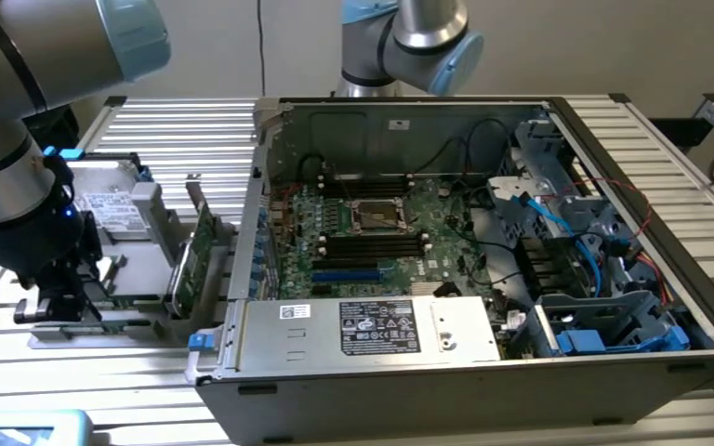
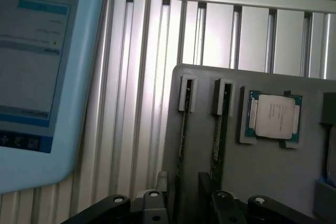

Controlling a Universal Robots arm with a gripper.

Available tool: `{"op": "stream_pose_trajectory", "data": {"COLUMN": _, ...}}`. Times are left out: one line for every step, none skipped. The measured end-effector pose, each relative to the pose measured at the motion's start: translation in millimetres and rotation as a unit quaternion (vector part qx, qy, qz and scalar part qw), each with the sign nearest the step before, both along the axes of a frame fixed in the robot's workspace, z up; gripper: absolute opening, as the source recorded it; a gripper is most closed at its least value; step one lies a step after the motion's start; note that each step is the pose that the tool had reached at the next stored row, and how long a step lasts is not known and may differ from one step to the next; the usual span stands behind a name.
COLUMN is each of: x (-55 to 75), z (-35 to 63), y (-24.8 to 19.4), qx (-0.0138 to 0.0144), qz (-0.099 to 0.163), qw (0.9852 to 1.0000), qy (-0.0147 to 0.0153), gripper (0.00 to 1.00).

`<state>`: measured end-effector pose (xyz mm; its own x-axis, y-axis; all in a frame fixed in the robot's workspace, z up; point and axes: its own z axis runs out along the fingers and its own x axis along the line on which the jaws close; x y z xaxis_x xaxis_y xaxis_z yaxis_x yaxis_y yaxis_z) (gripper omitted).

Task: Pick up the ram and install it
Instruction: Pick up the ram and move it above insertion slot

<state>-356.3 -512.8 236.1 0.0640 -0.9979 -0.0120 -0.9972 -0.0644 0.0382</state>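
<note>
Two ram sticks stand on edge in slots of a grey holder; only their thin green top edges show. My gripper hangs just above the end of one ram stick, open, with that stick's edge running between the fingers. The other ram stick stands in the neighbouring slot. In the exterior view the gripper is low over the grey holder at that view's left, beside the open computer case. Black memory slots lie on the motherboard inside the case.
A processor chip sits in a pocket of the holder. A green expansion card stands upright in the holder, at its side nearest the case. A light-blue tablet lies on the slatted table close to the gripper. A second arm stands behind the case.
</note>
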Motion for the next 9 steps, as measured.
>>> {"op": "stream_pose_trajectory", "data": {"x": 0.3, "z": -1.8, "y": -0.2, "qx": 0.0004, "qz": 0.000, "qw": 1.0000, "qy": 0.0000, "gripper": 0.36}}
{"op": "stream_pose_trajectory", "data": {"x": 0.9, "z": -3.7, "y": -0.4, "qx": 0.0010, "qz": 0.000, "qw": 1.0000, "qy": 0.0000, "gripper": 0.36}}
{"op": "stream_pose_trajectory", "data": {"x": 1.8, "z": -5.4, "y": -0.8, "qx": 0.0018, "qz": 0.000, "qw": 1.0000, "qy": 0.0000, "gripper": 0.36}}
{"op": "stream_pose_trajectory", "data": {"x": 2.5, "z": -7.3, "y": -1.0, "qx": 0.0024, "qz": 0.000, "qw": 1.0000, "qy": 0.0000, "gripper": 0.36}}
{"op": "stream_pose_trajectory", "data": {"x": 2.5, "z": -9.2, "y": -1.0, "qx": 0.0027, "qz": 0.000, "qw": 1.0000, "qy": 0.0000, "gripper": 0.36}}
{"op": "stream_pose_trajectory", "data": {"x": 2.5, "z": -10.9, "y": -1.1, "qx": 0.0031, "qz": 0.000, "qw": 1.0000, "qy": 0.0000, "gripper": 0.36}}
{"op": "stream_pose_trajectory", "data": {"x": 2.5, "z": -12.7, "y": -1.3, "qx": 0.0033, "qz": 0.000, "qw": 1.0000, "qy": 0.0000, "gripper": 0.36}}
{"op": "stream_pose_trajectory", "data": {"x": 2.5, "z": -14.4, "y": -1.3, "qx": 0.0035, "qz": 0.000, "qw": 1.0000, "qy": 0.0000, "gripper": 0.36}}
{"op": "stream_pose_trajectory", "data": {"x": 2.5, "z": -16.2, "y": -1.3, "qx": 0.0037, "qz": 0.000, "qw": 1.0000, "qy": 0.0000, "gripper": 0.36}}
